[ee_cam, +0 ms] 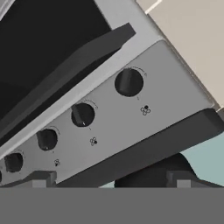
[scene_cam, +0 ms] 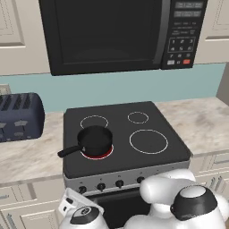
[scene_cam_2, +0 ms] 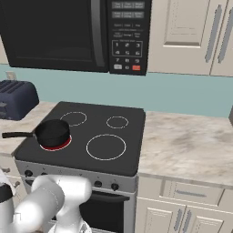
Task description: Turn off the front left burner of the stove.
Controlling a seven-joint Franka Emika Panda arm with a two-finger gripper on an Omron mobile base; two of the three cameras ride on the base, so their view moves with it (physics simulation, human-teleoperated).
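Where the marbled beige surface [scene_cam: 201, 120] breaks, the stove [scene_cam: 129, 172] stands as a boxy range with a flat, glossy black glass top. Four thin white rings are drawn on the glass. The front left burner [scene_cam: 105, 154] sits at the front left corner of the top, a mid-sized ring with a reddish disc glowing inside it. A small matte black saucepan [scene_cam: 95, 139] rests on that burner and hides most of it, so only a red crescent shows at its front edge; the pan's straight handle points out toward the left edge of the glass. The largest ring [scene_cam: 148, 141] lies at the front right, and two smaller ones are toward the back edge.

Along the front of the range runs a brushed silver panel [ee_cam: 131, 118] carrying a row of small round black knobs [ee_cam: 128, 82], each with a faint arc mark around it and a tiny burner symbol beside it. In the hand view the panel crosses the frame on a slant, with the dark oven handle bar beside it.

The claw [ee_cam: 111, 181] is low in front of the knob panel, its two dark fingertips spread wide apart and gripping nothing.

A black microwave [scene_cam: 120, 33] with a keypad hangs above the stove, cream panelled cabinets flank it, and a dark blue ribbed toaster [scene_cam: 20, 116] stands on the surface at the left, against the pale teal back wall.
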